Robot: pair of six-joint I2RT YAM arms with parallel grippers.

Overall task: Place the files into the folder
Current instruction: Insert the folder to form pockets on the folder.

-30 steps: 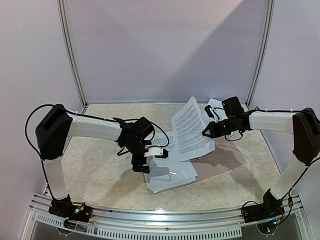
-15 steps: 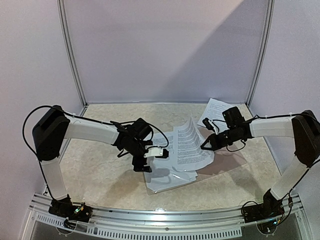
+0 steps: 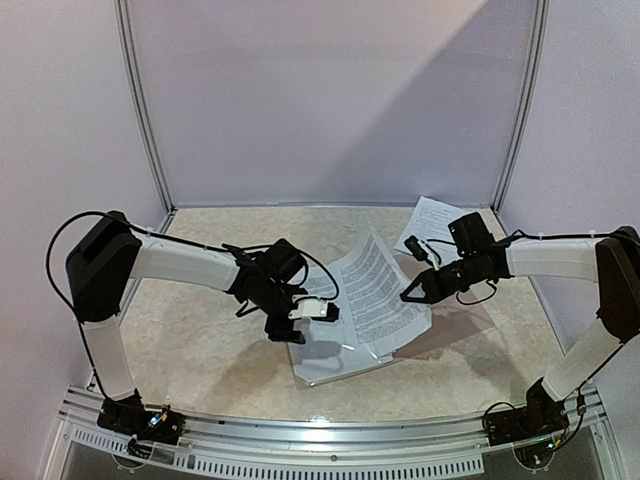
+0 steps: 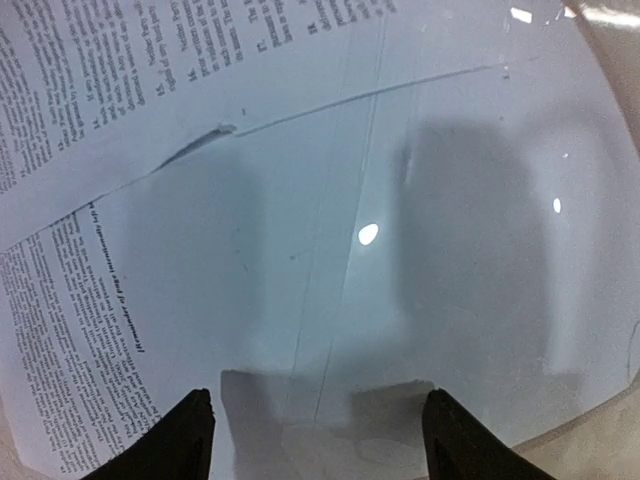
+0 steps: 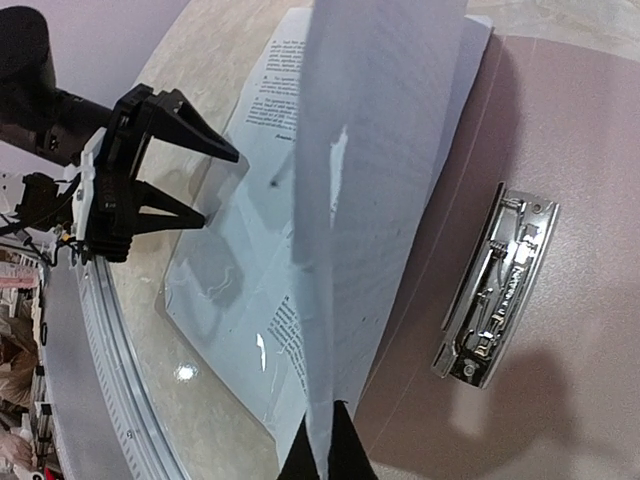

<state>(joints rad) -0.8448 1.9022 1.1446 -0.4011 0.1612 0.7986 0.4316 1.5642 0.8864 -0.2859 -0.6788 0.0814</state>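
The folder lies open in mid-table, its tan-brown cover (image 3: 455, 318) (image 5: 570, 400) on the right and its clear glossy sheet (image 3: 335, 358) (image 4: 440, 250) on the left. A metal clip (image 5: 497, 285) sits on the brown side. Printed files (image 4: 70, 300) lie under the clear sheet. My right gripper (image 3: 408, 293) (image 5: 325, 455) is shut on the edge of one printed sheet (image 3: 378, 285) (image 5: 380, 150), which slopes down over the folder. Just above the clear sheet, my left gripper (image 3: 318, 312) (image 4: 320, 450) (image 5: 220, 188) stands open with nothing between its fingers.
Another printed sheet (image 3: 432, 220) lies at the back right, near the wall. Metal frame posts (image 3: 140, 110) rise at both back corners, and a rail (image 3: 330, 435) runs along the near edge by the arm bases.
My right gripper has lowered its sheet from upright to sloping low over the folder. The left gripper's jaws have narrowed somewhat and it has shifted slightly right.
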